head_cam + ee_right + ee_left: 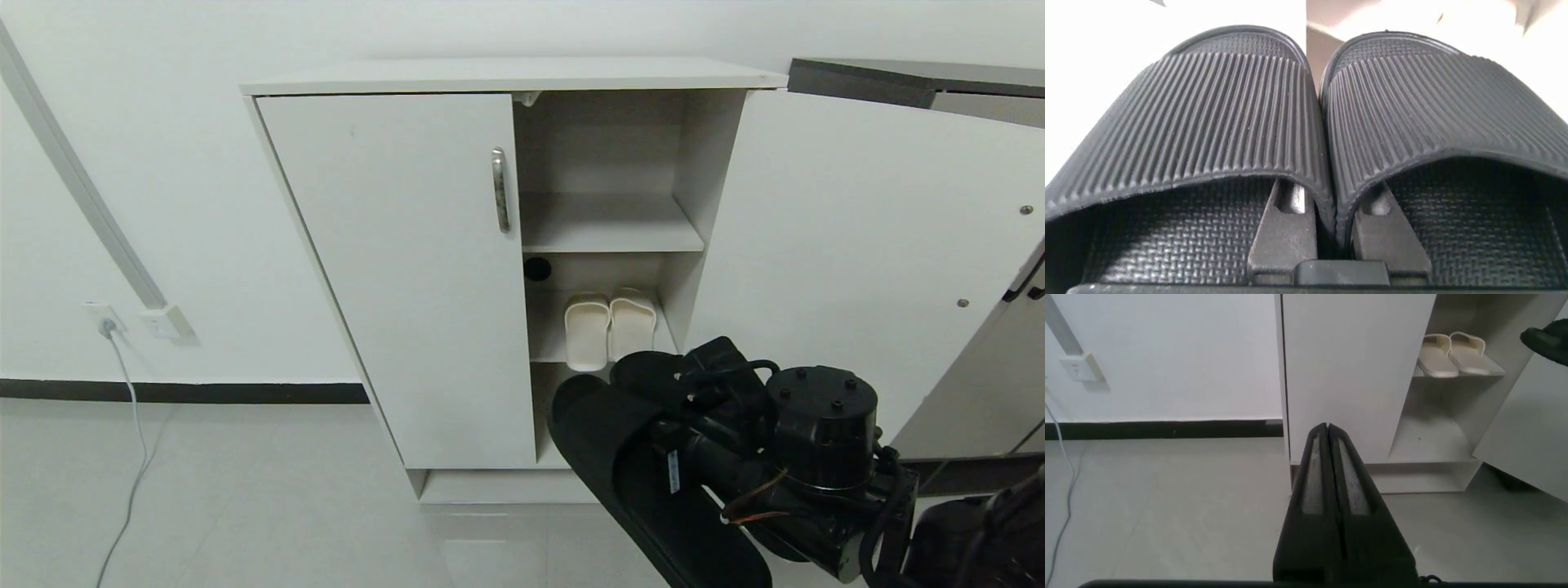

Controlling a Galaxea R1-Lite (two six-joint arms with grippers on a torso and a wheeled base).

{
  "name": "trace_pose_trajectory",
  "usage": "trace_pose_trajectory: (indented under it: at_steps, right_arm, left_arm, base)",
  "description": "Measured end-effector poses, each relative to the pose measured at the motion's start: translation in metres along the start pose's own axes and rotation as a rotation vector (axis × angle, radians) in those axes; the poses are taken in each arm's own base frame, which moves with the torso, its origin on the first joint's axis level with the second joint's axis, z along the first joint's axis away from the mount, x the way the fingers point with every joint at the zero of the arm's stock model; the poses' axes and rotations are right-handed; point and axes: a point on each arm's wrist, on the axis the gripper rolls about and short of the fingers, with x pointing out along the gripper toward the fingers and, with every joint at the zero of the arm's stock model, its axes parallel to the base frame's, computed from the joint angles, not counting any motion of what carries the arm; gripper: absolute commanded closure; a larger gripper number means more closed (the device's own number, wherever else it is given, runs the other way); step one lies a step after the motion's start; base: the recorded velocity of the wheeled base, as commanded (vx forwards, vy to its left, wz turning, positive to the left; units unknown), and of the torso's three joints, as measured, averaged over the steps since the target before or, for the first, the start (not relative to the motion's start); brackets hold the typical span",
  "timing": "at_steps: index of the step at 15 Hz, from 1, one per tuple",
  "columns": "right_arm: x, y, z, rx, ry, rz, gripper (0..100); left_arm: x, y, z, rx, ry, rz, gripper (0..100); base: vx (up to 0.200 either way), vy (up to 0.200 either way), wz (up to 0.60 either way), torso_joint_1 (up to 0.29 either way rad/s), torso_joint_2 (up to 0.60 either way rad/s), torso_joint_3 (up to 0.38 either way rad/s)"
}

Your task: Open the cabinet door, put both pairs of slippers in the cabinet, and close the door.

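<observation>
My right claw (1333, 241) is clamped on the pair of black slippers (1241, 122). One of its fingers (1282, 237) sits under the ribbed strap of each slipper, and together they press the two adjoining side walls against each other. In the head view, the right claw (682, 408) holds the black slippers (620, 441) tilted and clear of the floor (245, 506), just in front of the lower part of the cabinet opening. My left claw (1327, 457) has its fingers pressed together with nothing between them. It hangs above the floor (1167, 506) and faces the left door (1347, 367), well apart from it. The cabinet (506, 75) is white and stands against the wall. Its left door (400, 269) is closed and carries a vertical metal handle (500, 189). Its right door (857, 269) is swung wide open. The white slippers (611, 327) lie side by side, touching, in the middle compartment on the shelf (543, 343).
</observation>
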Motion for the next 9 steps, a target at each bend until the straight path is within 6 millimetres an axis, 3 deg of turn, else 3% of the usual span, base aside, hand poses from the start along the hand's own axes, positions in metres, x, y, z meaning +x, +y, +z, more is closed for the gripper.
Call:
trace_pose_trajectory:
  at_steps: [5, 9]
  right_arm:
    - [0.02, 0.009, 0.004, 0.02, -0.01, -0.148, 100]
    - [0.042, 0.03, 0.014, 0.095, 0.037, -0.336, 100]
  left_arm:
    - [0.0, 0.0, 0.0, 0.001, 0.0, 0.0, 100]
    - [0.0, 0.0, 0.0, 0.001, 0.0, 0.0, 100]
  base:
    - [0.0, 0.0, 0.0, 0.0, 0.0, 0.0]
    - [0.0, 0.0, 0.0, 0.0, 0.0, 0.0]
